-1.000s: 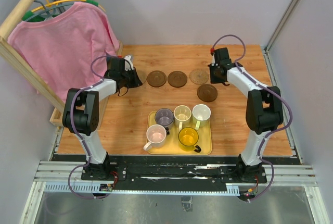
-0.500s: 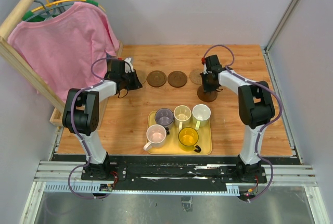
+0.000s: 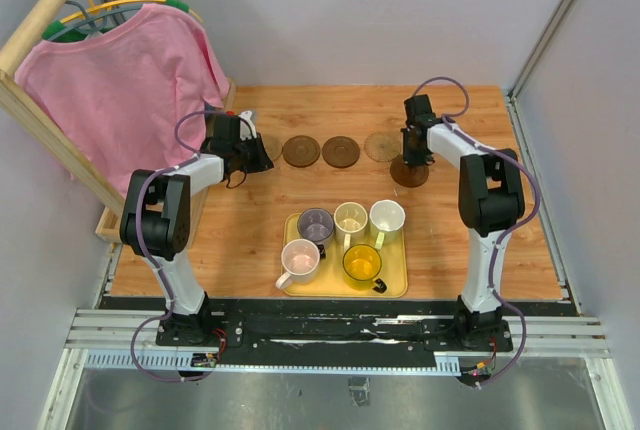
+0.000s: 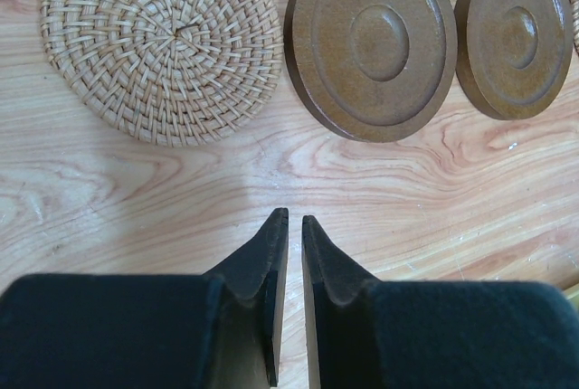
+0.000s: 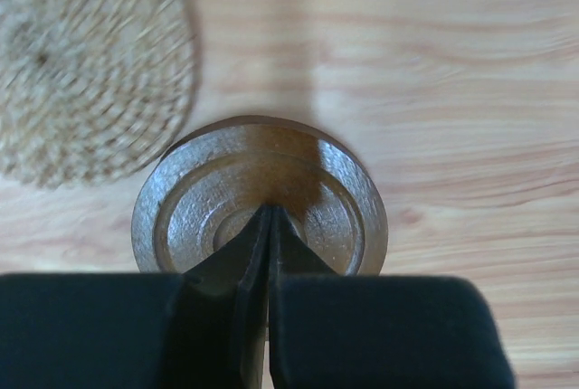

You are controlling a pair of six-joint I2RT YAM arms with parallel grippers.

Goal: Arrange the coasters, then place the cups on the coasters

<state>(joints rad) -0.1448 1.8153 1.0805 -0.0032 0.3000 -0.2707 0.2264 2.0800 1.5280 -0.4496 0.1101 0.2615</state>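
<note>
Four coasters [image 3: 340,151] stand in a row. My right gripper [image 5: 269,213], tips pressed together, rests on the fifth, a dark brown coaster [image 5: 303,167], at four o'clock of the tan coaster [image 5: 81,63]. My left gripper [image 4: 294,217] is barely parted and empty. The cups [image 3: 351,218] sit on the yellow tray [image 3: 396,291].

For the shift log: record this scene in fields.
Cups: all five on the yellow tray, none on a coaster
Coasters: five on the table, beyond the tray
Left gripper: fingers slightly apart, empty, above bare table
Right gripper: fingers shut, tips on the rightmost dark brown coaster
</note>
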